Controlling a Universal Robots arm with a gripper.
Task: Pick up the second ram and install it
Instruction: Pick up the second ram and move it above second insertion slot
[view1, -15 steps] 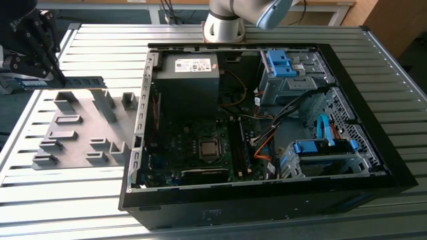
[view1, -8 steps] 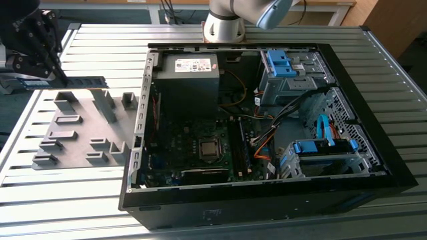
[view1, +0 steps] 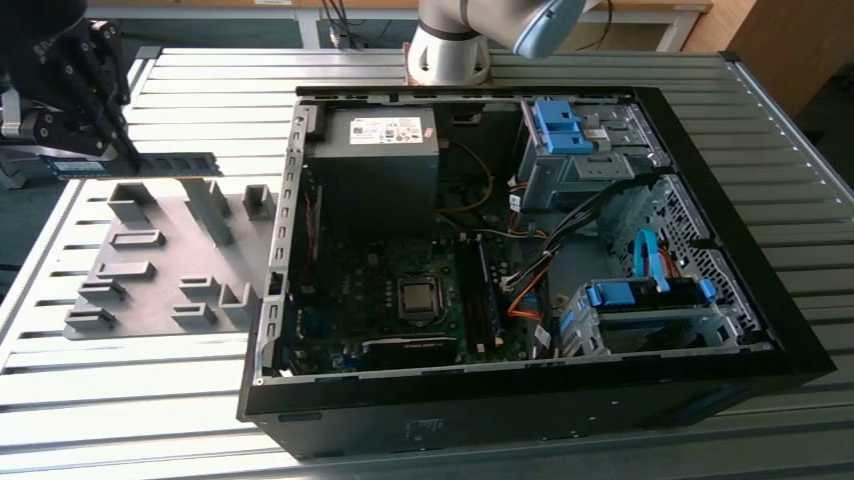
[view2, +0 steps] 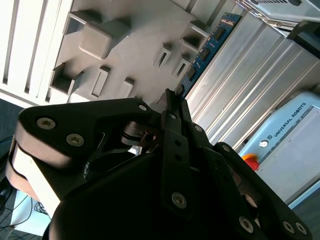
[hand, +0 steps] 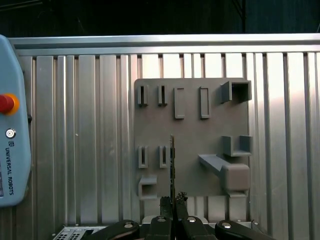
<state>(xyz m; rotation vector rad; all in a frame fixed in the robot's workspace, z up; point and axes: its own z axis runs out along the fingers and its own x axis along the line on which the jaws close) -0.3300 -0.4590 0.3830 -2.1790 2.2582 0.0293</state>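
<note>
Jaws on second ram (view1: 180, 163), level, free end toward computer case (view1: 534, 412)

Second ram (view1: 174, 161): thin blue-green strip w/ chips, horiz, on edge, at grey holder plate (view1: 160, 265) edge

Case (view1: 534, 410) open above; crowded inside.
Raised blocks (view1: 132, 203) stud holder plate (view1: 167, 262) below gripper (view1: 123, 158) and its second ram (view1: 171, 162); case wall (view1: 284, 230) beside plate; cables (view1: 541, 265), drive cages (view1: 641, 322) crowd motherboard (view1: 360, 280).

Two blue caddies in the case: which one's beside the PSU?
The far caddy, on the arm base side, level with the PSU. The near caddy sits in the opposite corner.
</note>
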